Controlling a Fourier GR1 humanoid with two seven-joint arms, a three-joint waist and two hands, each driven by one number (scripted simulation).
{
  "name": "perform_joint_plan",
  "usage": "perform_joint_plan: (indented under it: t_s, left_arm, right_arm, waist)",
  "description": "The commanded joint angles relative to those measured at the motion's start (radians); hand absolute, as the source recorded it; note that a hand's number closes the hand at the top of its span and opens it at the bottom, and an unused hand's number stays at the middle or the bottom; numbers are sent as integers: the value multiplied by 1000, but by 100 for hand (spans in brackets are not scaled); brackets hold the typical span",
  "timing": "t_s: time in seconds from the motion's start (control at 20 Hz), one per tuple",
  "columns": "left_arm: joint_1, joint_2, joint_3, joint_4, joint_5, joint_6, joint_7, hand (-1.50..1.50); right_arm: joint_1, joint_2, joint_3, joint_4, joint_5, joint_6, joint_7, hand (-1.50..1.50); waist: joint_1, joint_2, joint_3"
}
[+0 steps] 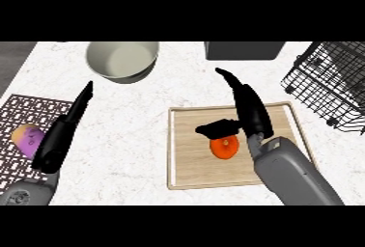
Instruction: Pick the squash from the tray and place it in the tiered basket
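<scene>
I see my right hand [249,113] over the wooden tray [189,164], fingers straight and pointing away from me, thumb stuck out sideways just above the orange squash [226,148]. It grips nothing. The squash lies on the tray, well apart from the wire tiered basket [331,82] at the right. My left hand [64,130] is flat and empty beside a purple vegetable [27,137] on the patterned mat [21,111].

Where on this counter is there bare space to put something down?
Bare counter lies between the patterned mat and the wooden tray, below the bowl. It is crowded at the squash, under the right hand.
</scene>
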Motion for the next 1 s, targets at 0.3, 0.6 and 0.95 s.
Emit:
perform_joint_plan:
  t_s: [0.3, 0.6, 0.95]
  left_arm:
    - [13, -20, -1, -17, -10, 20, 23, 0]
    - [27, -13, 5, -28, -17, 10, 12, 0]
    - [41, 13, 11, -94, -12, -14, 43, 0]
  right_arm:
    - [-222, -59, 162, -131, 62, 435, 714, -150]
    - [-302, 73, 162, -64, 99, 452, 836, -150]
    - [-311, 200, 180, 146, 212, 454, 838, -150]
  waist:
    - [-14, -6, 1]
    - [-3, 4, 2]
    - [12, 4, 3]
